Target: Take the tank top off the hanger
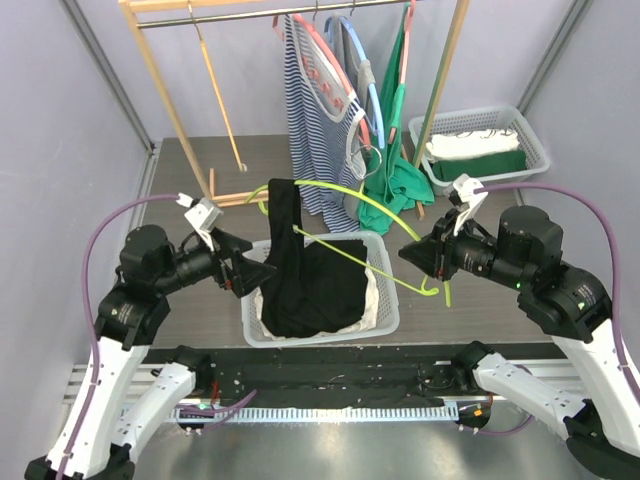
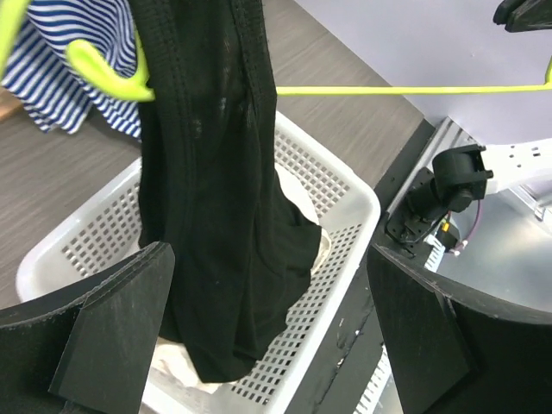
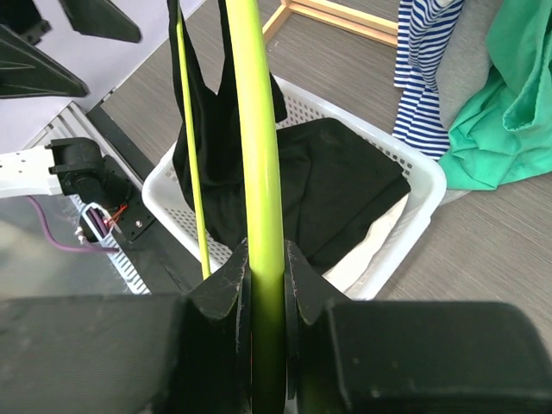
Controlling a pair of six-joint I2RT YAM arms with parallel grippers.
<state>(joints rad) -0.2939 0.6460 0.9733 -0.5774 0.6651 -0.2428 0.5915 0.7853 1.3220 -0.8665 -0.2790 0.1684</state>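
Step in hand, in my judgement: stripping the last strap from the hanger, with the removal not yet complete.

My right claw (image 3: 266, 267) was clamped narrowly on the lime-green plastic hanger (image 3: 263, 129) and held it out over the tabletop (image 1: 180, 165). The black ribbed tank top (image 1: 284, 215) hung from the hanger's far end by what looked like one strap. I could not tell from any view whether the other strap was free. My left claw (image 1: 240, 268) stood fully spread and held nothing. It was just beside the hanging fabric, not touching it.

Next move, as I judged it: close the left claw on the fabric below the strap and draw it off the hanger's tip while the right claw keeps the hanger steady.

Containers:
- A white perforated plastic basket (image 2: 341, 259) sat between the arms. The tank top's lower part was pooled inside it, over a pale cloth showing at the edge.
- A second white slotted basket (image 1: 530, 140) stood at the far right. It held a white folded cloth (image 1: 460, 145) and a dark green cloth (image 1: 485, 165).
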